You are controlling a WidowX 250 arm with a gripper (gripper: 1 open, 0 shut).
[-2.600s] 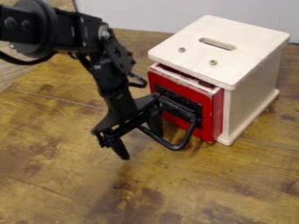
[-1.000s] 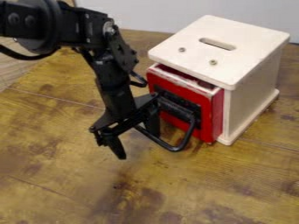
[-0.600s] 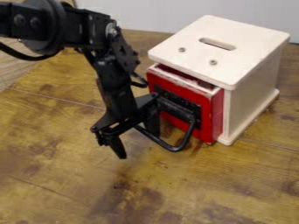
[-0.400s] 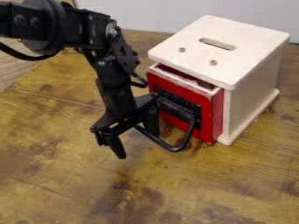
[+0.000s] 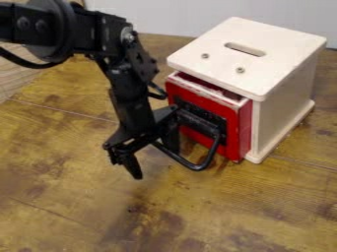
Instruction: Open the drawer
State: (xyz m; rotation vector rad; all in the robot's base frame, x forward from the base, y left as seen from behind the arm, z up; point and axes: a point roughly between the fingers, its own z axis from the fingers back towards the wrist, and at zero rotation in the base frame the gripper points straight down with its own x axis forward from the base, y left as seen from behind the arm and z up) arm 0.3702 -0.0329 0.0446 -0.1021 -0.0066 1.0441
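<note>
The drawer (image 5: 211, 116) has a red front with a black panel and sits in the cream-white box (image 5: 270, 84). It stands out a little from the box face. Its black loop handle (image 5: 198, 157) reaches forward and down over the table. My black gripper (image 5: 145, 146) hangs at the left end of the handle. One finger (image 5: 129, 163) points down to the table and the other finger (image 5: 166, 124) lies toward the drawer front. The jaws stand apart, with the near end of the handle between them. I cannot tell whether they touch it.
The wooden table (image 5: 79, 212) spreads to the left and in front of the box. The black arm (image 5: 105, 59) comes in from the upper left. The box's cream top has a slot (image 5: 245, 46) and two small screws.
The arm and gripper have shifted very slightly. The drawer and handle look the same.
</note>
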